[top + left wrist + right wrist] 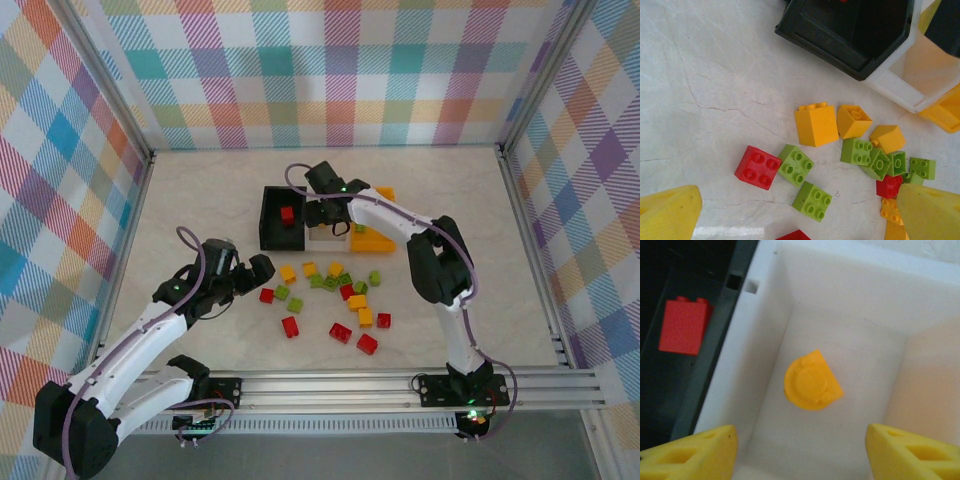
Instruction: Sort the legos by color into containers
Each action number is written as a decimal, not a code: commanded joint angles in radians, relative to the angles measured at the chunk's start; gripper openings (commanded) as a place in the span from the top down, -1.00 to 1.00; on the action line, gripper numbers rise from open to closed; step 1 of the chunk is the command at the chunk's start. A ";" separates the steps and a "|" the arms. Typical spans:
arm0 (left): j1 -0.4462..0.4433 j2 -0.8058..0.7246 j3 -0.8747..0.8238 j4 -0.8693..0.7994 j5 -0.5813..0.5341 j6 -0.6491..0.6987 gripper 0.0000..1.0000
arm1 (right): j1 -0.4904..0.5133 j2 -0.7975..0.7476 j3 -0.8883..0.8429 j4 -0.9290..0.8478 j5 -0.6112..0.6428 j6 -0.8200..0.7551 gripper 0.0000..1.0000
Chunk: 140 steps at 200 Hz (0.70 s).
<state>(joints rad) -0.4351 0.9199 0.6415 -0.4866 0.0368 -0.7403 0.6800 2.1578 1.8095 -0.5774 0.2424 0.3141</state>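
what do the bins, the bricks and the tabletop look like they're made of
Black bin: probably moulded plastic, semi-gloss, with soft highlights on its rim.
White bin: smooth plastic, perhaps slightly translucent, since its walls glow.
Red brick and lime green brick: hard, shiny plastic with moulded studs and crisp edges.
Tabletop: marble look, pale with fine grey veins. It could be printed laminate rather than stone.

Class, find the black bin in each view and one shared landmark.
Top external: black bin at centre, left end of the bin row.
Left wrist: black bin at the top edge, right of centre.
Right wrist: black bin along the left edge, red brick inside.
Shared landmark: white bin against its side.
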 commanded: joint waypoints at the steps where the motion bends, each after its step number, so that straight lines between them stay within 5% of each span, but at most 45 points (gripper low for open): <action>1: 0.012 0.012 0.006 0.014 0.010 0.017 -1.00 | -0.005 -0.075 -0.026 0.019 -0.008 0.004 -0.44; 58: -0.047 0.113 0.065 -0.008 0.041 0.089 -0.80 | 0.033 -0.335 -0.302 0.127 -0.040 0.014 -0.52; 97: -0.170 0.223 0.092 -0.065 -0.067 0.126 -0.72 | 0.047 -0.488 -0.535 0.200 -0.058 0.067 -0.53; 140: -0.181 0.305 0.052 -0.086 -0.144 0.124 -0.48 | 0.047 -0.561 -0.650 0.224 -0.037 0.090 -0.53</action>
<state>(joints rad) -0.6071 1.1976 0.7052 -0.5308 -0.0395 -0.6312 0.7300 1.6360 1.1919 -0.3988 0.1978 0.3729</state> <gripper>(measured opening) 0.751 0.765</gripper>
